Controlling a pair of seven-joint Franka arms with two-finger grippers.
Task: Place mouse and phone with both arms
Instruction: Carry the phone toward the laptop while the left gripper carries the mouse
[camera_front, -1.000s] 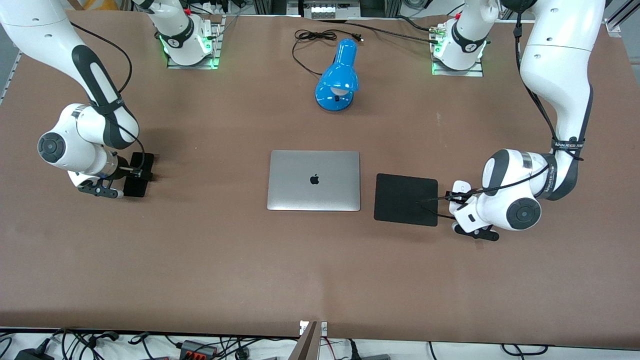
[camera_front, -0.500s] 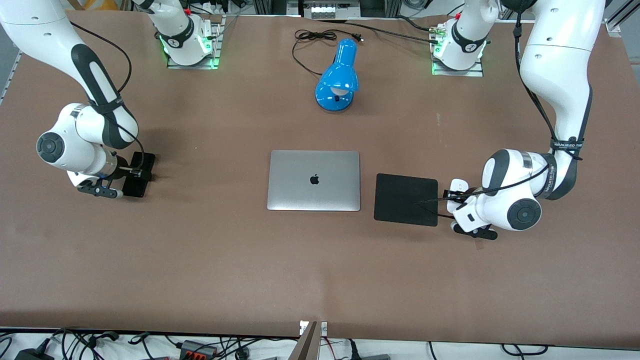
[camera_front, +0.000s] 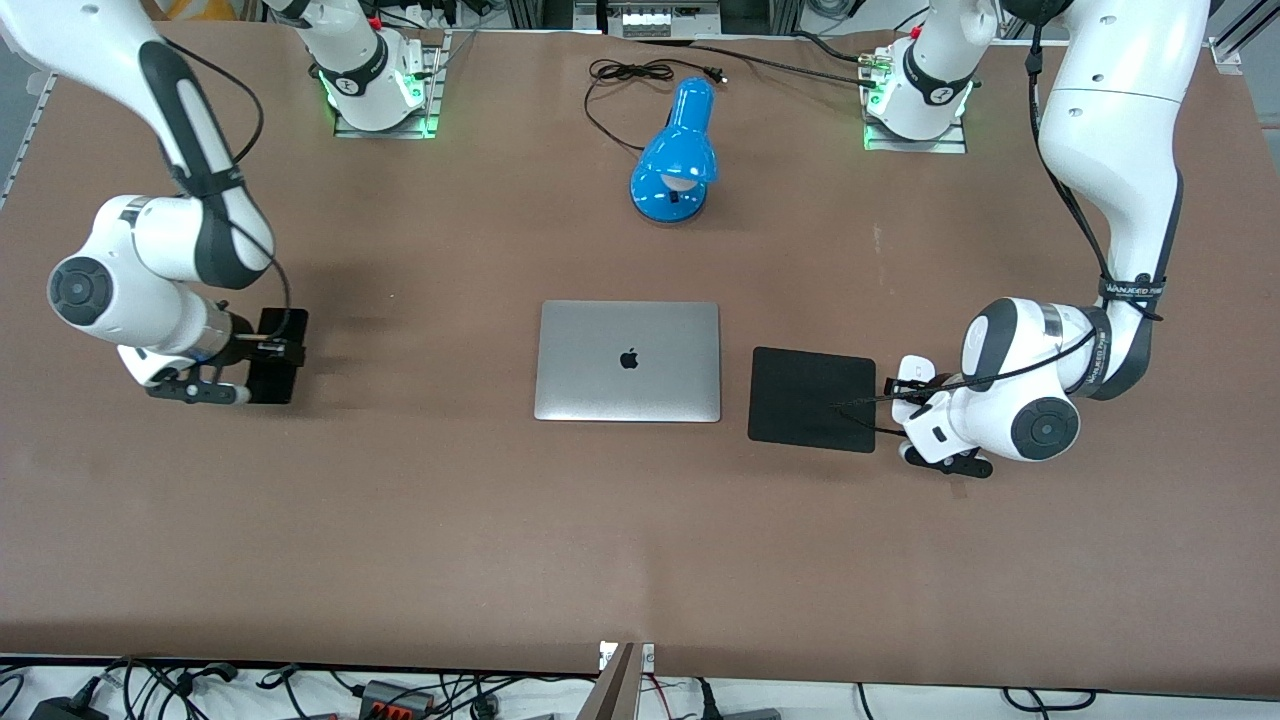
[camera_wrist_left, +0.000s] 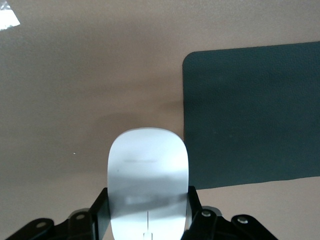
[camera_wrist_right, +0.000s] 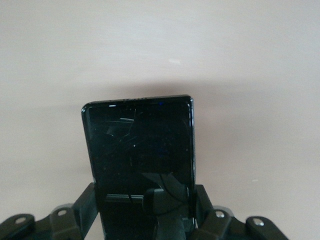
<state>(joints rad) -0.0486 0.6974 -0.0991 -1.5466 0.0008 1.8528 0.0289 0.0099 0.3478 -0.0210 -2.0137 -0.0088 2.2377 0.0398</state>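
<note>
1. Brown table covering (camera_front: 640, 540) is stretching across the whole scene, bare along the strip nearest the front camera.
2. Toward the left arm's end, the left gripper (camera_front: 915, 395) is staying closed on the mouse (camera_front: 913, 374), its fingers (camera_wrist_left: 99, 212) pressing on both sides of the white shell; the mouse is sitting just beside the edge of the black mouse pad (camera_front: 812, 398), off the pad, and whether it is touching the table cannot be told.
3. Lying flat between the mouse pad and the table's middle, the closed silver laptop (camera_front: 628, 361) is showing its logo upward, just beside the pad but apart from it.
4. Toward the right arm's end, well apart from the laptop, the right gripper (camera_front: 268, 352) is clamping the phone (camera_front: 277, 352) by its long edges, with the glossy dark face turned up; the phone is hanging over the table, clear of it.
5. Farther from the front camera than the laptop, a blue desk lamp (camera_front: 678, 155) is resting on the table, its black cord (camera_front: 640, 75) looping toward the arms' bases.
</note>
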